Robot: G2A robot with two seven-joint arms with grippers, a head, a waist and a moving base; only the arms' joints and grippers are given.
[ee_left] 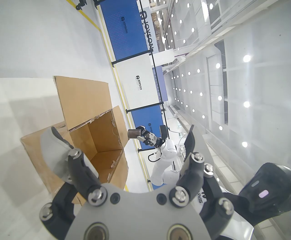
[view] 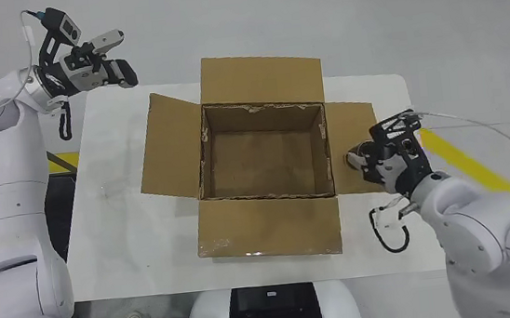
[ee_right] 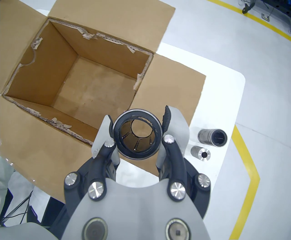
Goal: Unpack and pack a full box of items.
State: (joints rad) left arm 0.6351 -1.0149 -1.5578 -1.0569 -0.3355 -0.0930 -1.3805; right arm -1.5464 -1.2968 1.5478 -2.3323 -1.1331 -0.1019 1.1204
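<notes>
An open cardboard box (view: 260, 74) stands in the middle of the white table (view: 119, 201), all flaps spread out; its inside (ee_right: 68, 59) holds nothing. My right gripper (view: 367, 158) hovers over the box's right flap, shut on a hollow metal cylinder (ee_right: 120, 145) with a dark rim, gripped from both sides between the fingers (ee_right: 138, 116). From the left wrist view the same cylinder (ee_left: 133, 133) is seen held beyond the box (ee_left: 84, 100). My left gripper (view: 121, 57) is raised past the table's far left corner, open (ee_left: 122, 134) and holding nothing.
Two smaller metal cylinders lie on the table beside the right flap, one larger with a dark end (ee_right: 212, 137), one with a small bore (ee_right: 200, 153). A yellow floor line (ee_right: 250, 163) runs past the table's right edge.
</notes>
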